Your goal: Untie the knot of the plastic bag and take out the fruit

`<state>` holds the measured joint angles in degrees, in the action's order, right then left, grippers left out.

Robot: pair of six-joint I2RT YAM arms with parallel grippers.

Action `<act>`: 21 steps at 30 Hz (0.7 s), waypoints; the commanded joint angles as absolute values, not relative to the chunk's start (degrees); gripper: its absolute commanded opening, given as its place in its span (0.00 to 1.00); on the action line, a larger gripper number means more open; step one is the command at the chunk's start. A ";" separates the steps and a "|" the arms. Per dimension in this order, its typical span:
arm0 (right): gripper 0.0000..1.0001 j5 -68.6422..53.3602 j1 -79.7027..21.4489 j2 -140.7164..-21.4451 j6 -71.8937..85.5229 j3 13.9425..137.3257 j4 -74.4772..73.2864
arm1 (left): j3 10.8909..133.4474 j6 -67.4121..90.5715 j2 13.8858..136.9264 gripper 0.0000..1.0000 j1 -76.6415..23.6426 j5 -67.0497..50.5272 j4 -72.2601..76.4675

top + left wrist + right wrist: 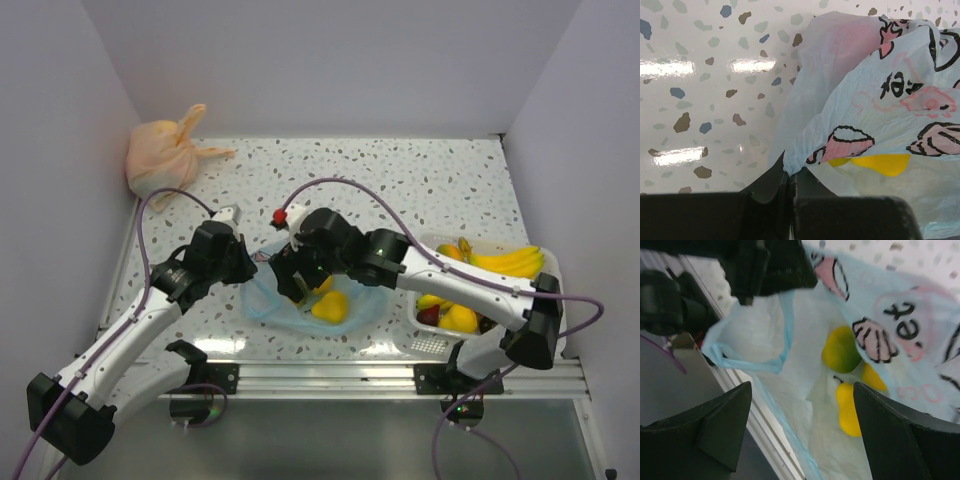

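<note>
Back-left sat orange bag [160,155], basket [430,345] right, both clear of bag [265,300]. It lay flat centre-front, long axis left-right, fruit [330,307] inside. Left gripper [790,182] pinched bag edge; right gripper [802,410] gaped wide above, empty.

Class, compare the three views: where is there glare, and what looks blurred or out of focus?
Left wrist: lamp glare lies in bright streaks on the table, while the bag and its print are sharp. Right wrist: the right gripper is dark and soft-edged up close, and the fruit looks slightly blurred. Top external: even light, faint shadows only.
</note>
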<state>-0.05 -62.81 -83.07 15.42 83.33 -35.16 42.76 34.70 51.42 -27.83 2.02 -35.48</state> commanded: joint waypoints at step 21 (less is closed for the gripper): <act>0.68 12.39 -63.11 -102.73 25.40 71.89 -13.36 | 41.66 33.75 48.78 0.00 -27.69 3.25 -37.97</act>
<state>9.61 -63.24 -100.66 24.08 71.85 -20.14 42.41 34.68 49.76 -27.83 3.20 -38.46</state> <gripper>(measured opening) 0.659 0.029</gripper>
